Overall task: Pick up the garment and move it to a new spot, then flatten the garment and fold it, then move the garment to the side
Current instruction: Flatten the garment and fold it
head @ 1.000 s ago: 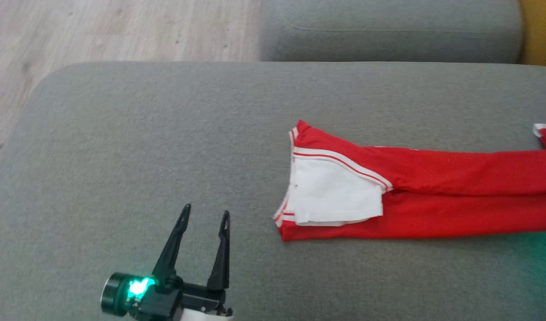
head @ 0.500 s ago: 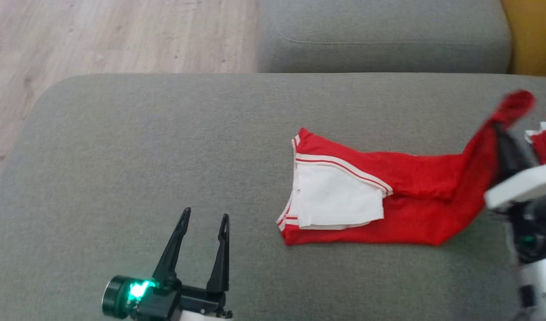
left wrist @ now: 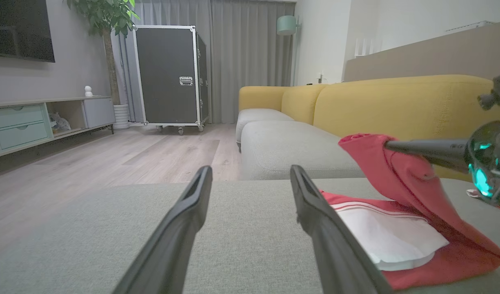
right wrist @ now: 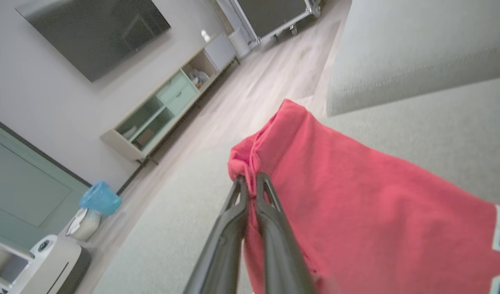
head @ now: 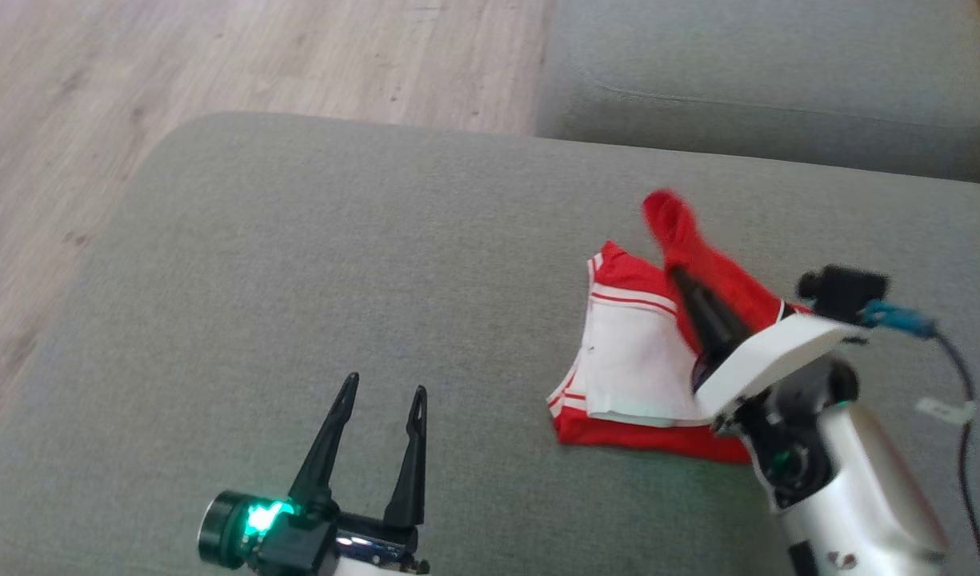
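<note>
red garment [head: 634, 360] around 3 o'clock on the sofa [head: 338, 264], right gripper [head: 675, 274] pinched tight on a lifted fold, left gripper [head: 384, 390] wide open, empty, down at 7 o'clock

Head camera looks steeply down on the sofa seat [head: 338, 240]; wrist cameras look low along left hand [left wrist: 250, 171] and right hand [right wrist: 252, 179]. All share the garment [head: 634, 360].

Garment [head: 638, 360]: smooth red cloth; sofa [head: 338, 264]: coarse matt grey weave; floor [head: 218, 64]: pale wood.
</note>
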